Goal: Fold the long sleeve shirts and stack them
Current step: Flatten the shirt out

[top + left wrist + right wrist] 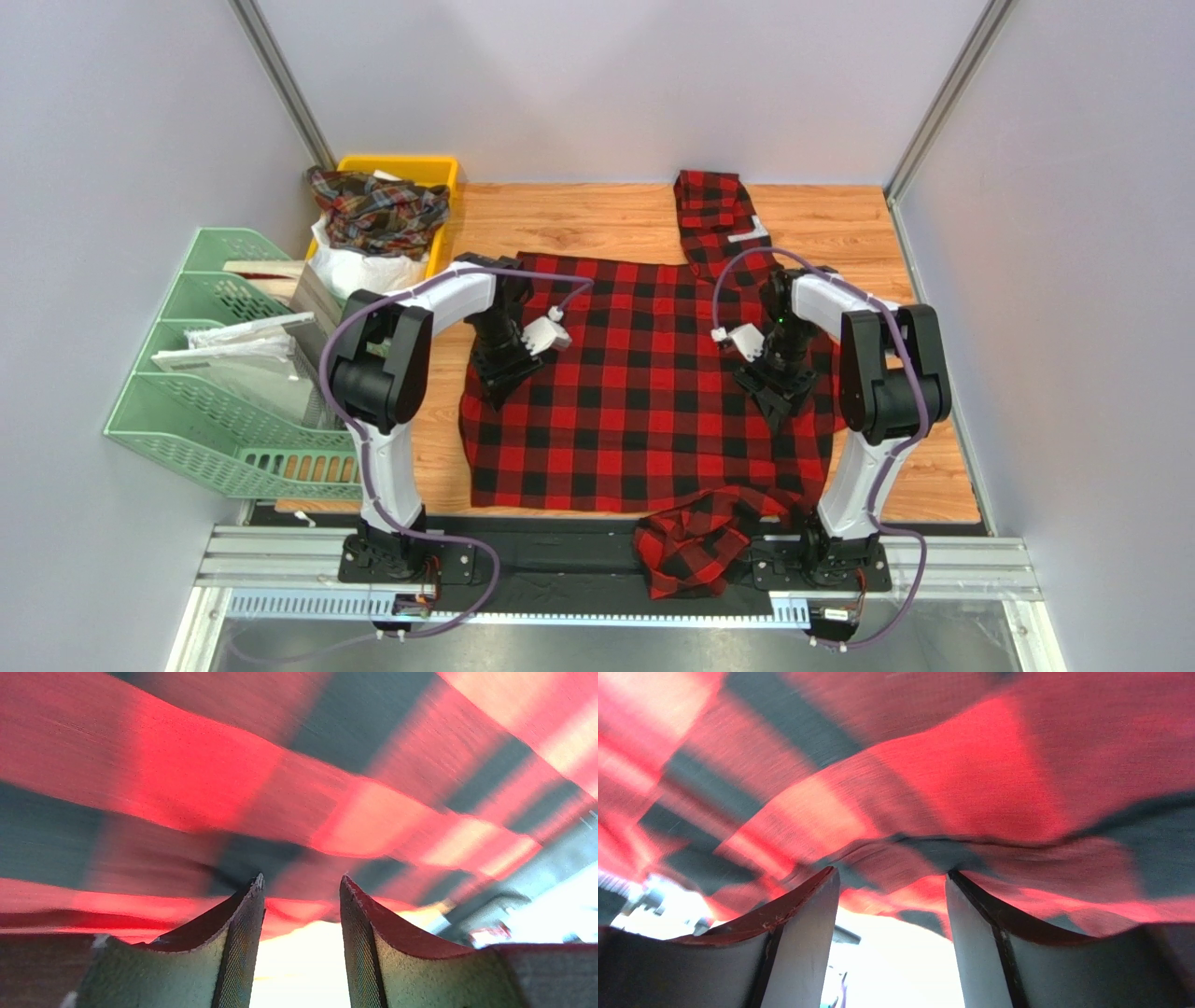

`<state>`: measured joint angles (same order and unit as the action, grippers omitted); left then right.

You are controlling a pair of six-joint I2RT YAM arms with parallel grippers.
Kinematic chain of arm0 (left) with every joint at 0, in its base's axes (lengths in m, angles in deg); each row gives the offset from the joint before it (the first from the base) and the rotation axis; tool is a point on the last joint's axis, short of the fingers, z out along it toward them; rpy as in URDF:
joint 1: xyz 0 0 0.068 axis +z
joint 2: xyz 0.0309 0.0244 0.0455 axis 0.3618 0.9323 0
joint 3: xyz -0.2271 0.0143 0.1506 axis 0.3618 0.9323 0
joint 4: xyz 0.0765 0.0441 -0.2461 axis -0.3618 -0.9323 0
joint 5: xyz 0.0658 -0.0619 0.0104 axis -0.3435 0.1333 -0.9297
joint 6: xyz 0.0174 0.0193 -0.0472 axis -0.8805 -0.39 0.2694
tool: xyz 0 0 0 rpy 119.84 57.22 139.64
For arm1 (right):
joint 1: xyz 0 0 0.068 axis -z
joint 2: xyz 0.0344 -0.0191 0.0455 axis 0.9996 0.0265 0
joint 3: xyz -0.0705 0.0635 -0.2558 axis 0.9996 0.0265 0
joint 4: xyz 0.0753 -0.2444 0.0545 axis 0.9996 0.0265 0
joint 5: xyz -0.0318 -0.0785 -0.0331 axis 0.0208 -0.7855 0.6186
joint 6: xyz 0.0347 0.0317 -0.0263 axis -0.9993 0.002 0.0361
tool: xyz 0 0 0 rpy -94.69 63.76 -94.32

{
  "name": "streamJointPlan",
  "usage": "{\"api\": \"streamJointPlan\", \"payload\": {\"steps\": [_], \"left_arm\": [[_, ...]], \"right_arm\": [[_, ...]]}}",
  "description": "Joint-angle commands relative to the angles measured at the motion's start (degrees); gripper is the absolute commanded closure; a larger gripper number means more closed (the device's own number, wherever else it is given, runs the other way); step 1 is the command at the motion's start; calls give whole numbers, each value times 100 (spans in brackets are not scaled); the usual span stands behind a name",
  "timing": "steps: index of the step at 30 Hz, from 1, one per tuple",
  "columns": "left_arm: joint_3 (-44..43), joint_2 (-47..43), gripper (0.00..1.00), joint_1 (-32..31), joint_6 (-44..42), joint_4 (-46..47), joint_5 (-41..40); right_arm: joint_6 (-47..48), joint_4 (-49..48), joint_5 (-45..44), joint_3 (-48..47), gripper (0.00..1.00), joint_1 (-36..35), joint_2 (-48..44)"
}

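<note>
Lying flat mid-frame on the wooden desk [561,210], the soft red-and-black checked shirt [631,406] meets both fingertips; left claw [300,896] and right claw [892,889] stand half-parted, gripping nothing.

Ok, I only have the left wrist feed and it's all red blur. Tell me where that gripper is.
Observer: The left gripper is at the far left part of the spread red-and-black shirt.
Operator: Now give me the right one.
Observer: The right gripper is at the shirt's right side, roughly level with the left.
Operator: Report any loose sleeve.
Observer: The near sleeve is bunched, spilling over the near edge of the table.
</note>
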<state>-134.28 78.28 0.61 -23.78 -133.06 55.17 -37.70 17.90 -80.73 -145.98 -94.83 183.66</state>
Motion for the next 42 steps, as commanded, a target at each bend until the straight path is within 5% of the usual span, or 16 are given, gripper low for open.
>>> {"api": "streamJointPlan", "payload": {"steps": [1,6,9,10,14,15,18,21,28,42], "left_arm": [[-67,-712,49,64,-249,-575,827],[-1332,-1382,34,626,169,-166,2394],[-1852,-1690,8,943,864,1062,2826],[-1983,-1699,1,987,988,1364,2870],[-2335,-1086,1,979,1674,2683,2451],[-3180,-475,1,979,1675,2494,2057],[-5376,1088,5,1224,1516,852,2499],[-6316,1876,12,1287,1570,321,2284],[-5817,2229,22,1295,1342,919,1377],[-6300,3108,24,1269,955,944,603]], "right_arm": [[451,841,847,-251,35,98,-523],[171,1246,2121,-2408,26,573,-279],[-407,974,2465,-3648,20,1021,195],[-584,843,2483,-3881,8,1117,310],[-1499,-454,2265,-4620,2,1206,924],[-1761,-668,2229,-4804,2,1206,1022],[-2219,-1091,2027,-5217,5,1206,1626],[-2501,-1329,1877,-5631,14,1215,2180],[-3003,-2277,1482,-5693,25,1215,2806],[-3275,-2876,1305,-6009,30,1171,3457]]}}
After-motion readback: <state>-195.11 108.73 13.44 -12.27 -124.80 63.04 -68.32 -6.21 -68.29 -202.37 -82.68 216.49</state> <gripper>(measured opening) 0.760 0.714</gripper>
